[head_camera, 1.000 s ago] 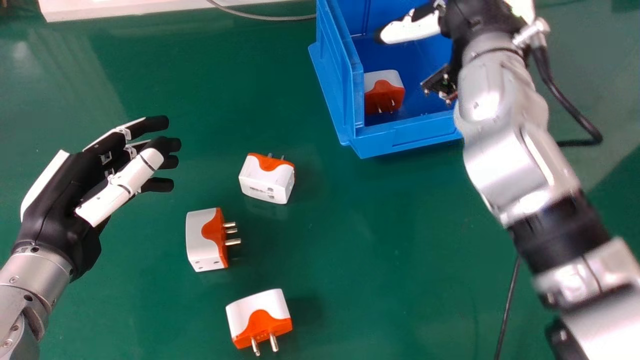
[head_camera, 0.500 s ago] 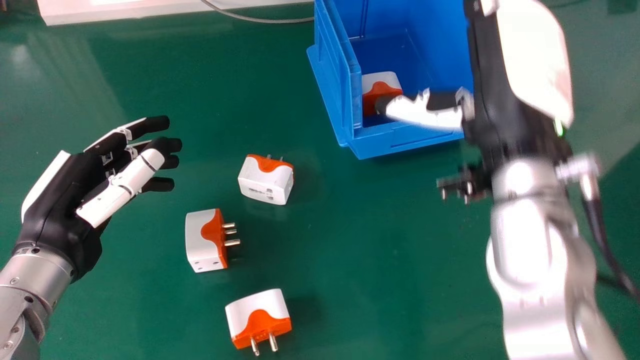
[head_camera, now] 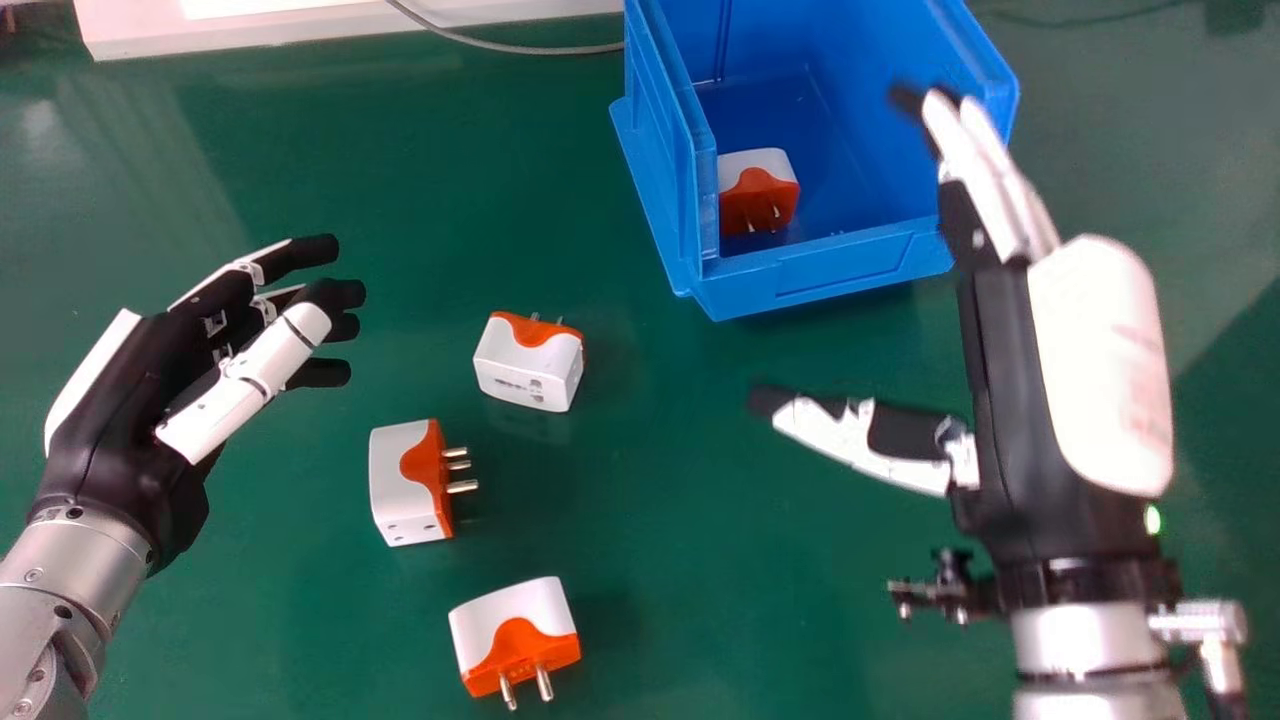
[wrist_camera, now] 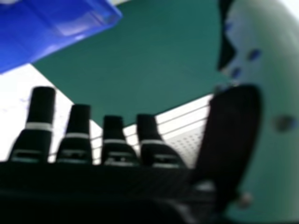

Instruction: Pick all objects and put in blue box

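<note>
Green table (head_camera: 680,500) carries three plugs (head_camera: 528,365), a fourth plug (head_camera: 758,195) sits in the box's (head_camera: 830,272) near left corner, and left hand (head_camera: 125,410) and right hand (head_camera: 1100,370) hang empty, fingers loosely extended.

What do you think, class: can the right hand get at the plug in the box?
Probably yes: the right hand is open and near, the box is open-topped, and nothing lies over the plug.

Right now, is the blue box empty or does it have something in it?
Not empty: in the head view, one white and orange plug adapter sits inside the blue box, just behind its low front wall.
</note>
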You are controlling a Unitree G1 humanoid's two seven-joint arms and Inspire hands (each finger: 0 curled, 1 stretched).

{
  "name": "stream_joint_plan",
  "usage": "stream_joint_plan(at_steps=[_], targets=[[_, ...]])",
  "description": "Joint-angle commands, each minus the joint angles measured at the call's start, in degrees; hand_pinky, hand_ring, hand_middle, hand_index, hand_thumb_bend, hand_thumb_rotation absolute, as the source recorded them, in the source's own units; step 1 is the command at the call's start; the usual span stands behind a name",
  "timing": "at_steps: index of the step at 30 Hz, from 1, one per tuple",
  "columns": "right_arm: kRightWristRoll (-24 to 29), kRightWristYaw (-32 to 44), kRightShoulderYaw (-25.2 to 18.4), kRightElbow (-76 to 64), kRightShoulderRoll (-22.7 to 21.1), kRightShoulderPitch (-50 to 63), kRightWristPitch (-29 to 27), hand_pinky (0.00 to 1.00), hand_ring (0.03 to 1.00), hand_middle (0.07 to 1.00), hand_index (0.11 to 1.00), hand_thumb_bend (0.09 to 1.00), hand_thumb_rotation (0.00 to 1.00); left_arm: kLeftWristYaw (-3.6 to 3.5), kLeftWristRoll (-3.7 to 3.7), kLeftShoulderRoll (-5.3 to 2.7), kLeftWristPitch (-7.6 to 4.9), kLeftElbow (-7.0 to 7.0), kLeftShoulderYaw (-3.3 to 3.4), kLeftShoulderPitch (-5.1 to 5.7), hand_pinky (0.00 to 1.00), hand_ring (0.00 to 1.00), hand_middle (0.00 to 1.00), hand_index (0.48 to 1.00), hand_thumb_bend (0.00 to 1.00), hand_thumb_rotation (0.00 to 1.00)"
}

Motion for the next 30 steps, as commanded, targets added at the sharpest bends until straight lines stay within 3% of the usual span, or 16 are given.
stream_joint_plan(at_steps=[1, 4, 11, 16, 21, 30], targets=[[0.3, -1.7, -0.2, -1.1, 1.3, 2.3, -2.4, 0.67, 0.848, 0.893, 0.844, 0.623, 0.15, 0.29, -0.09, -0.28, -0.74, -1.52, 0.28, 0.33, 0.70, 0.78, 0.77, 0.821, 0.51, 0.51], [0.8, -2.5, 0.2, -0.1, 2.1, 5.8, -4.6, 0.67, 0.844, 0.885, 0.829, 0.620, 0.15, 0.44, -0.16, -0.60, -0.51, -2.23, 0.19, 0.62, 0.70, 0.78, 0.77, 0.820, 0.52, 0.51], [-2.9, -3.8, 2.3, 3.1, 2.5, 11.2, -6.8, 0.65, 0.825, 0.859, 0.810, 0.597, 0.19, 0.43, -0.01, -1.32, -0.90, -2.12, -0.02, 0.93, 0.70, 0.78, 0.77, 0.820, 0.53, 0.51], [-0.3, -3.6, 3.3, 6.9, 2.3, 11.3, -10.3, 0.64, 0.811, 0.847, 0.801, 0.590, 0.20, 0.90, -0.29, -1.70, 0.56, -4.61, -0.10, 1.58, 0.70, 0.78, 0.77, 0.820, 0.53, 0.51], [0.0, -3.7, 3.3, 9.4, 2.8, 11.1, -11.5, 0.65, 0.807, 0.844, 0.801, 0.578, 0.18, 0.92, -0.28, -1.74, 0.80, -4.23, 0.10, 1.42, 0.70, 0.78, 0.78, 0.820, 0.54, 0.51], [-0.3, -3.5, 2.8, 9.6, 3.2, 10.7, -12.0, 0.64, 0.798, 0.841, 0.801, 0.576, 0.17, 3.30, 0.52, -2.05, 4.44, -8.59, -0.29, 2.55, 0.67, 0.77, 0.76, 0.799, 0.56, 0.49]])
